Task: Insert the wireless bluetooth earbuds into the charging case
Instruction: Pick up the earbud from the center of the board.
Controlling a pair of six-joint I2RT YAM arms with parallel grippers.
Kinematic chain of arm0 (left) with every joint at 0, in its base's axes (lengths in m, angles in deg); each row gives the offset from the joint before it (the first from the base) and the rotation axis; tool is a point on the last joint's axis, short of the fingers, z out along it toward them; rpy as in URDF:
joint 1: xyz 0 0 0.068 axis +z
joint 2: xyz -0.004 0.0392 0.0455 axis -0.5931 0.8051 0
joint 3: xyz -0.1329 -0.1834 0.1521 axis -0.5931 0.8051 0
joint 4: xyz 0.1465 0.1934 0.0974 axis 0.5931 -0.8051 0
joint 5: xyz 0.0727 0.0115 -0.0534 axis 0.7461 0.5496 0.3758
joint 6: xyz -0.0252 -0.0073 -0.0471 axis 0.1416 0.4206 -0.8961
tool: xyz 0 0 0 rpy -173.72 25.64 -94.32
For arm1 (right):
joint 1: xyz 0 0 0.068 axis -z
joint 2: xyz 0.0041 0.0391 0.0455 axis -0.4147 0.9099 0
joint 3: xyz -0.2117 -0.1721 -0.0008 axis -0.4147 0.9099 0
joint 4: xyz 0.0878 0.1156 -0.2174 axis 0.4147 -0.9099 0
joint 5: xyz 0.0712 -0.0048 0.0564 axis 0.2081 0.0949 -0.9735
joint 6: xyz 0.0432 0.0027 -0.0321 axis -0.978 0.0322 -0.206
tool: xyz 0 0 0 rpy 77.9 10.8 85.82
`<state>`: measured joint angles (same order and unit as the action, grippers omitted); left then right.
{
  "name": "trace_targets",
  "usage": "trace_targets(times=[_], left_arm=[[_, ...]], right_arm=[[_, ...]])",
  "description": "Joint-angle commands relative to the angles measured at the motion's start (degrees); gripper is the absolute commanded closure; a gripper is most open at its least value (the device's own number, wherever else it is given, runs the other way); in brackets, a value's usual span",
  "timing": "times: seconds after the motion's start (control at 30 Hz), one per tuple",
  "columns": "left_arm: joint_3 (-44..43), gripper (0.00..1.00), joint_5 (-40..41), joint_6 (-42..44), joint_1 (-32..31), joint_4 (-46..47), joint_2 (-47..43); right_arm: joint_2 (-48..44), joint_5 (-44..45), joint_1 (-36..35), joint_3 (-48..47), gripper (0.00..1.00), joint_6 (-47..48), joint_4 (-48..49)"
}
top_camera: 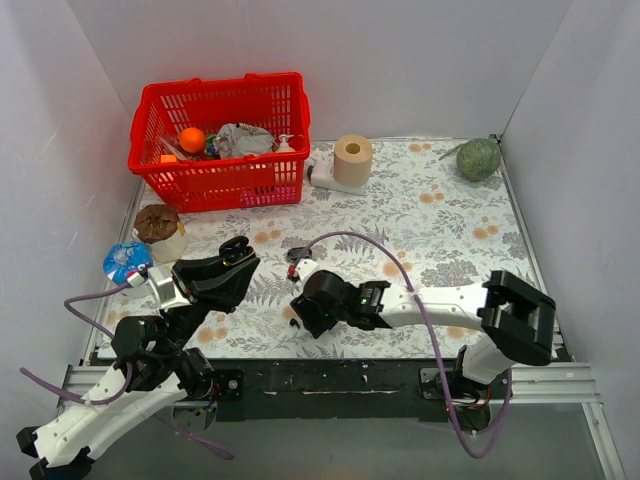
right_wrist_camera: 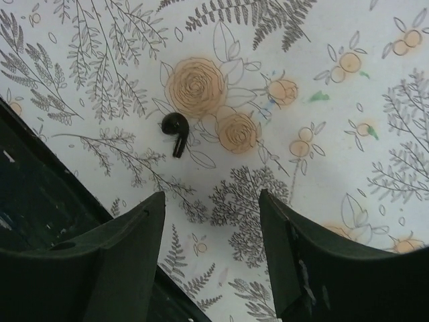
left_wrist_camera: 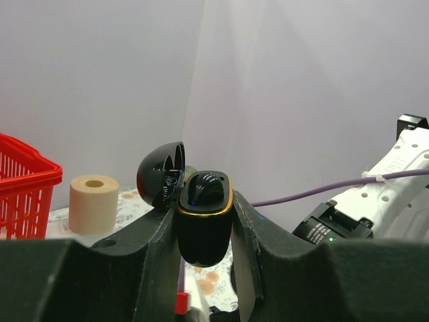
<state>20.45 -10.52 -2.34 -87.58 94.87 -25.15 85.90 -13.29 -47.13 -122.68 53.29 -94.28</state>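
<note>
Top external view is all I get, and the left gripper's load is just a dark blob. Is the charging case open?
Observer: Yes. On the left wrist view the left gripper is shut on the charging case, and its lid stands open to one side.
Operator: And the next earbud?
Observer: The right wrist view shows one stemmed earbud lying on the floral mat, ahead of the right gripper and left of its gap.
Operator: Is it gripped?
Observer: No. That gripper is open and clear of it.
</note>
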Motion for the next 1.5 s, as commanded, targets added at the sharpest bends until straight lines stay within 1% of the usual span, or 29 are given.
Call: trace_targets(times=[0.0, 0.13, 0.33, 0.6, 1.13, 1.33, 1.47], left_arm=[[-3.23, 1.0, 1.75, 0.46, 0.05, -5.08, -0.26], [-3.41, 1.0, 2.1, 0.73, 0.05, -4.73, -0.35], [-2.88, 1.0, 2.27, 0.73, 0.05, -3.15, 0.26], [-2.97, 1.0, 2.1, 0.82, 0.05, -3.06, 0.7], [-3.06, 1.0, 2.27, 0.9, 0.05, -3.94, -0.18], [-2.97, 1.0, 2.54, 0.9, 0.05, -4.29, -0.44], [-2.8, 1.0, 2.54, 0.9, 0.05, -4.38, -0.44]], right_arm=[[6.19, -3.18, -0.61, -9.57, 0.34, -4.94, -3.49], [9.89, 0.07, -0.87, -13.62, 0.34, -7.14, -6.66], [15.33, 0.6, -0.96, -17.5, 0.35, -7.67, -10.79], [17.97, 0.52, -0.87, -16.88, 0.39, -8.03, -9.65], [23.25, 0.25, -1.84, -22.5, 0.4, -8.29, -10.53], [23.95, 0.34, -1.84, -21.98, 0.46, -8.9, -11.15], [23.95, 0.69, -1.93, -21.46, 0.53, -9.25, -12.02]])
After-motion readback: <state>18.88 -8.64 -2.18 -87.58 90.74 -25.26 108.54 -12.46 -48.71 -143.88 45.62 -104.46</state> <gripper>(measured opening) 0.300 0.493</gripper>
